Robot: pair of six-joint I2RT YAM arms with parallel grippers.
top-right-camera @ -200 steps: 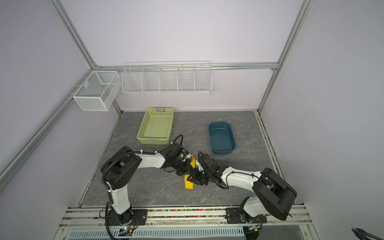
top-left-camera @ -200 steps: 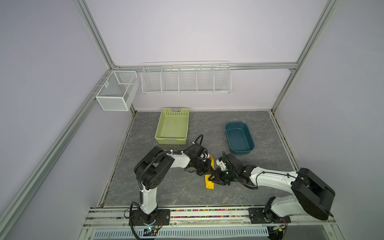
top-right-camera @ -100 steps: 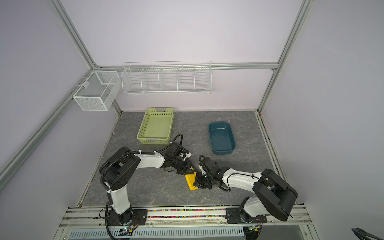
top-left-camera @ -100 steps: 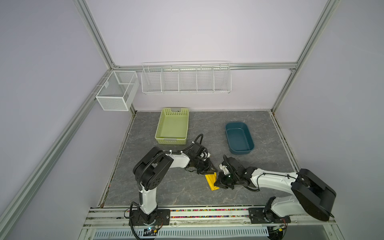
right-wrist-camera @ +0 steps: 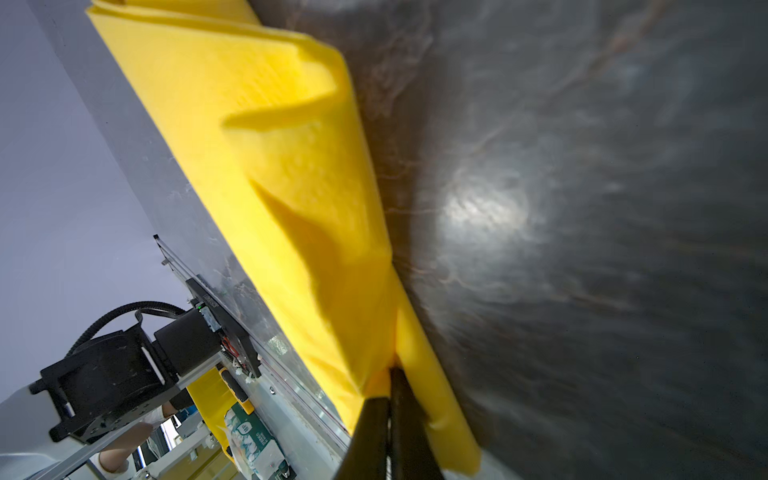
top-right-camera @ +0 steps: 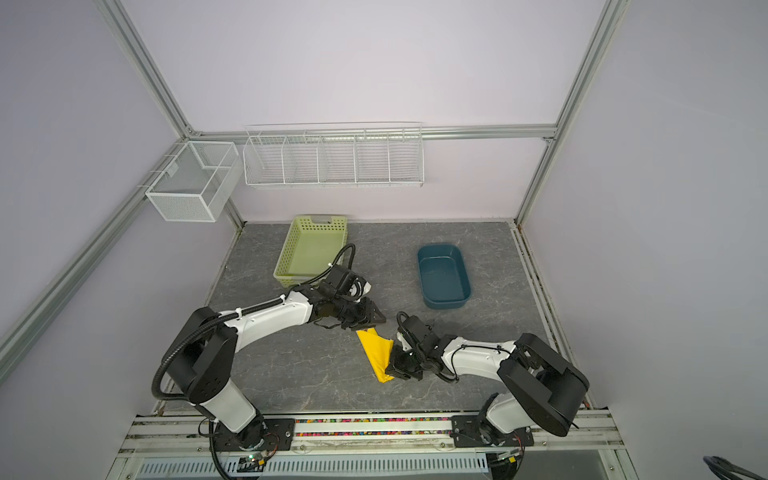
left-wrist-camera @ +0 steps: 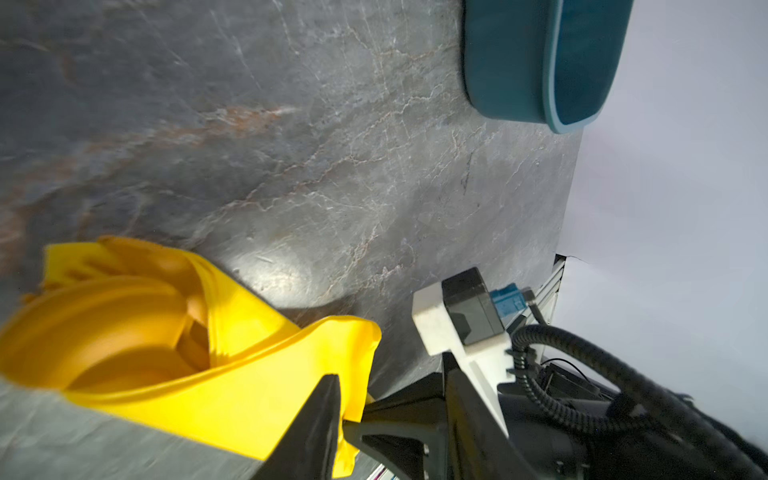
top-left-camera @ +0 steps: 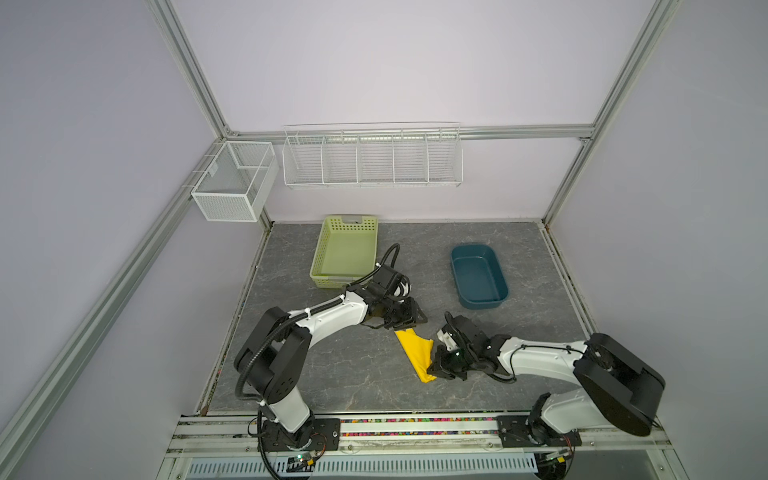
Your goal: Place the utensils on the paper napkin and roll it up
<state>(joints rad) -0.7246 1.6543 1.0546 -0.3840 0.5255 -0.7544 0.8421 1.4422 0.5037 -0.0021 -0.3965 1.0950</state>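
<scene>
Between tightly pinched fingers of right gripper: near end of paper napkin, rolled into a loose yellow tube, lying on grey table, slanting from mid-table toward the front edge. At tube's far end, left gripper, fingers moderately parted; touching the paper or not, impossible to tell. No utensils to be made out, only blurred orange folds inside the tube's open end. Farther back, green basket and blue tub, both well apart from the roll.
</scene>
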